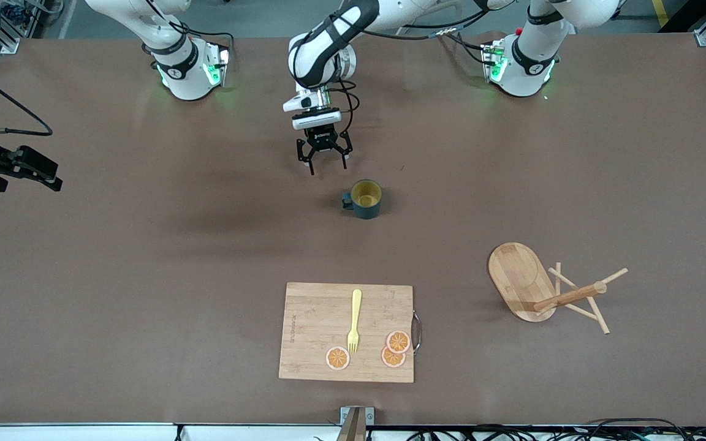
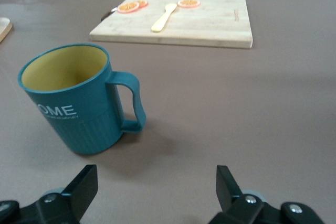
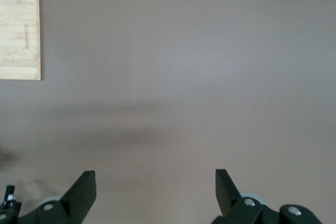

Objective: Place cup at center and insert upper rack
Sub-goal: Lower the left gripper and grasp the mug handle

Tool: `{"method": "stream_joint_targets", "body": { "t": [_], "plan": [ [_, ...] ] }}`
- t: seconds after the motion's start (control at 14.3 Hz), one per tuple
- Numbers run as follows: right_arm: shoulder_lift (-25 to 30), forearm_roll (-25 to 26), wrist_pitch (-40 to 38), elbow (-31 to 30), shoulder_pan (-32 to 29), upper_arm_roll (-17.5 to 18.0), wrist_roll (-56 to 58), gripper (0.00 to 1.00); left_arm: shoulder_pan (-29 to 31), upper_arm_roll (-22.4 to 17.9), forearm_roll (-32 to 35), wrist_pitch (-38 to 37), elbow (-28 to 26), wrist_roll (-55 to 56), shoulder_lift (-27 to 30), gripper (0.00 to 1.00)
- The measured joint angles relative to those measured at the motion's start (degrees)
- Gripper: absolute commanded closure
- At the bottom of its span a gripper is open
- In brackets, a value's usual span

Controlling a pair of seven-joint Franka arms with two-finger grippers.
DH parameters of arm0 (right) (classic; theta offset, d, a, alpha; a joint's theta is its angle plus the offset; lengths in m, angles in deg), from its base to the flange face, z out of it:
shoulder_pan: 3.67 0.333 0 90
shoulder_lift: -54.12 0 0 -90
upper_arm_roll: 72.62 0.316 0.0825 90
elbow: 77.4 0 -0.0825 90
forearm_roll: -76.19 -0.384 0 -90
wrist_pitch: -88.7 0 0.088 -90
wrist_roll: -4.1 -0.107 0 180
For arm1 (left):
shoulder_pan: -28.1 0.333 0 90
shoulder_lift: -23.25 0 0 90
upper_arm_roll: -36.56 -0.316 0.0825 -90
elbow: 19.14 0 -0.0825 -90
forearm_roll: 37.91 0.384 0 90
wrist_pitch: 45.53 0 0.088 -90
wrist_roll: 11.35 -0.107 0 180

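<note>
The cup (image 1: 366,199) (image 2: 71,98), dark teal with a yellow inside, stands upright near the table's middle, its handle toward the right arm's end. My left gripper (image 1: 328,164) (image 2: 156,171) hangs open and holds nothing, over bare table just beside the cup on the side of the robots' bases. The upper rack (image 1: 543,288), a wooden mug tree, stands upright on its base toward the left arm's end, nearer to the front camera than the cup. My right gripper (image 1: 53,174) (image 3: 155,177) waits open over bare table at the right arm's end.
A bamboo cutting board (image 1: 304,331) (image 2: 210,22) (image 3: 18,35) lies nearer to the front camera than the cup. On it rest a yellow fork (image 1: 354,318) and three orange slices (image 1: 397,341).
</note>
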State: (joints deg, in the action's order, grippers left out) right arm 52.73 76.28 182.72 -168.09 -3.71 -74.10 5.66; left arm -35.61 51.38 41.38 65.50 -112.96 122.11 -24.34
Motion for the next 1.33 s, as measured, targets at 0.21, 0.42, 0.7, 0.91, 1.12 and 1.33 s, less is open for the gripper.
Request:
{"method": "stream_joint_targets", "body": {
  "t": [0.21,0.42,0.7,0.91,1.12,1.33],
  "plan": [
    [0.0,0.0,-0.7,-0.2,-0.1,-0.3,0.0,0.00,-0.2,0.0,3.4,-1.1,0.1,3.1,-2.2,0.00],
    [0.0,0.0,-1.1,-0.4,-0.1,-0.4,0.0,0.00,-0.2,-0.7,4.6,-1.6,0.5,3.3,-2.4,0.00],
    [0.0,0.0,-1.6,-0.4,-0.1,-0.3,0.0,0.00,-0.2,-1.8,7.1,-1.6,0.7,3.3,-2.4,0.00],
    [0.0,0.0,-1.6,-0.6,-0.1,-0.5,0.0,0.00,-0.3,-2.9,8.6,-1.7,1.1,3.3,-2.5,0.01],
    [0.0,0.0,-1.6,-0.7,-0.1,-0.5,0.0,0.00,-0.3,-3.8,10.8,-1.7,1.6,3.2,-3.3,0.01],
    [0.0,0.0,-0.7,-0.7,-0.1,-0.5,0.0,0.00,-0.3,-4.4,11.6,-1.7,2.4,3.2,-4.3,0.01]
  ]
}}
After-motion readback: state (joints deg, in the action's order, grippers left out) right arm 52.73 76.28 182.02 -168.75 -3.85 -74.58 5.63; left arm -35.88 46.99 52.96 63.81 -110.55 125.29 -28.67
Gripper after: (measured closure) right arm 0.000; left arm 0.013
